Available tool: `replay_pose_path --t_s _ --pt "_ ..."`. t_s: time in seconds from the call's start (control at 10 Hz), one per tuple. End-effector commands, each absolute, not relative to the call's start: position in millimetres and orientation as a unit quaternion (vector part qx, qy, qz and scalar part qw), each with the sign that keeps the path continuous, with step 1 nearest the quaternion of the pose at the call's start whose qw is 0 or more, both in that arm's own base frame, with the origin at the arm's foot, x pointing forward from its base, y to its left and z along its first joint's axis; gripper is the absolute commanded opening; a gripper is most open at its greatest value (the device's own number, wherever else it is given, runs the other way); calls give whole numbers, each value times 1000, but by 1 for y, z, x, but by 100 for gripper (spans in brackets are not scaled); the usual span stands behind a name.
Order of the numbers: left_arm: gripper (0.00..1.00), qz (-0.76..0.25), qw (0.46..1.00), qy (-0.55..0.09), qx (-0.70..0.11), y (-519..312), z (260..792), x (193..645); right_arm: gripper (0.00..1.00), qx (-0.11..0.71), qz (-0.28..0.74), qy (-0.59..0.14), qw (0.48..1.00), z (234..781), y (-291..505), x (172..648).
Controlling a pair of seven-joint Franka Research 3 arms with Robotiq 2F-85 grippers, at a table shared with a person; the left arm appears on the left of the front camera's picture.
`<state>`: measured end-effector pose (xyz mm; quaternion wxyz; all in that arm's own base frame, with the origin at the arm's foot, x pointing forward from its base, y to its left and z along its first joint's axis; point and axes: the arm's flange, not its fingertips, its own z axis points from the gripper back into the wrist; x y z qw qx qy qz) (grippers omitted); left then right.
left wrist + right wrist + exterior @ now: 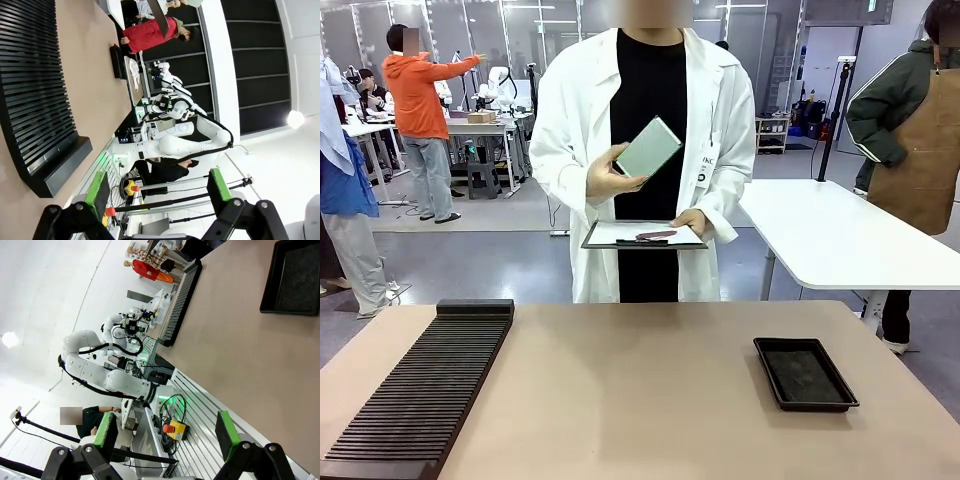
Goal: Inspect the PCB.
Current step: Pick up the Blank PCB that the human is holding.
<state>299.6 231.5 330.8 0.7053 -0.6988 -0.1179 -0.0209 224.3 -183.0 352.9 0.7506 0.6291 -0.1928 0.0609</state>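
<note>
Currently on view, item by item.

PCB (648,147): thin, flat rectangle with a pale grey-green face, tilted with one corner up. The person's hand (608,180) holds it at chest height beyond the far edge of the desk (640,390), well above the desk.

Clipboard (643,236): dark and rigid, with a white sheet on top and a dark pen (655,236) lying across it. It is held level in the person's other hand, just below the PCB.

Rack (420,390): long, black and matt, closely ribbed with slots. It lies along the robot's left side of the desk.

Tray (805,372): shallow black rectangle with a raised rim and a dull, grainy floor, nothing in it. It sits on the robot's right side, well apart from the rack.

Desk: smooth, tan, matt.

Left hand (157,200): black fingers with green pads, spread wide, holding nothing.

Right hand (165,440): same build, spread wide, holding nothing.

Step in hand, as judged — the person's own look over the board, with nothing yet passed to the robot. It would go best with the board gripped by its edges and turned to the light so each face can be read. Both arms are best held back from the far edge. Should a handover follow, a thin stiff plate calls for a light pinch, pads flat on both faces near one edge.
</note>
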Motion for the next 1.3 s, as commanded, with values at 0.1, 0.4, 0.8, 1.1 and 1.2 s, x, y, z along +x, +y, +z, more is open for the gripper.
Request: replay_pose_path --t_s 0.1,0.4,0.8,1.1,1.2 --pt "100 -21 707 -119 -697 231 331 301 100 629 62 -196 750 354 -182 226" --pt "100 -21 707 -119 -697 231 331 301 100 629 62 -196 750 354 -182 226" --pt "100 -21 707 -119 -697 231 331 301 100 629 62 -196 750 354 -182 226" --pt "100 -21 707 -119 -697 231 331 301 100 629 62 -196 750 354 -182 226" --pt "100 -21 707 -119 -697 231 331 301 100 629 62 -196 750 354 -182 226"
